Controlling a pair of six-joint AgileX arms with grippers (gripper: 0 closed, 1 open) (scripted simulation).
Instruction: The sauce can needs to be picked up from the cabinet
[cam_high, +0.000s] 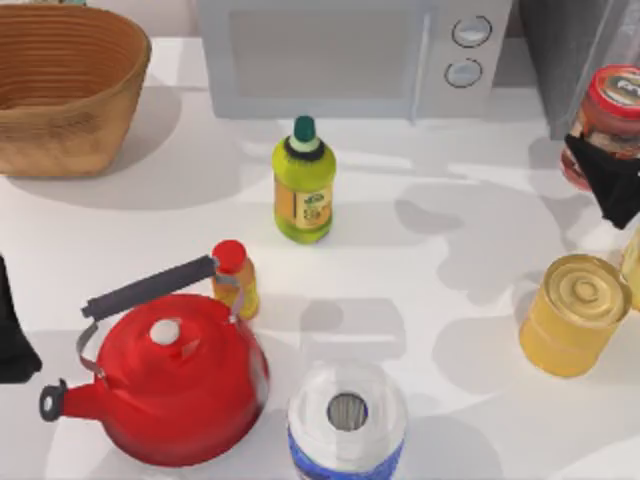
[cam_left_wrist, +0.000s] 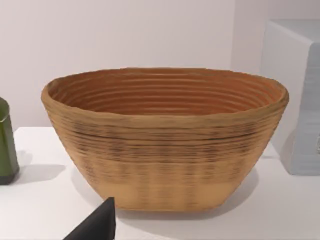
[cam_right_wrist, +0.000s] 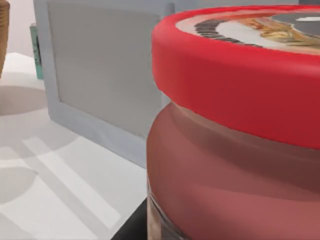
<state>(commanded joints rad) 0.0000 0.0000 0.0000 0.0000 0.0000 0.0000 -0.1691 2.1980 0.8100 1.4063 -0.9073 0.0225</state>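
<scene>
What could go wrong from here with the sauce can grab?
1. The right pincer sits against the sauce can near the table's right edge; its grip cannot be judged, so the can may slip.
2. The yellow can stands close below it; a swing back could knock it.
3. The cabinet is just behind, so a lift could clip it.

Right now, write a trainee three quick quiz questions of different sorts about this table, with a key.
1. True or false: the right gripper is at the sauce can, at the table's right edge beside the cabinet.
2. Multiple choice: what stands directly in front of the microwave? A) wicker basket B) green-capped yellow-green bottle C) paper towel roll
3. Fill in: the small red-capped yellow bottle stands right behind the red ______.

Key: 1 true. 2 B, the green-capped bottle; the wicker basket is at far left, the paper towel roll at the near edge. 3 kettle.
</scene>
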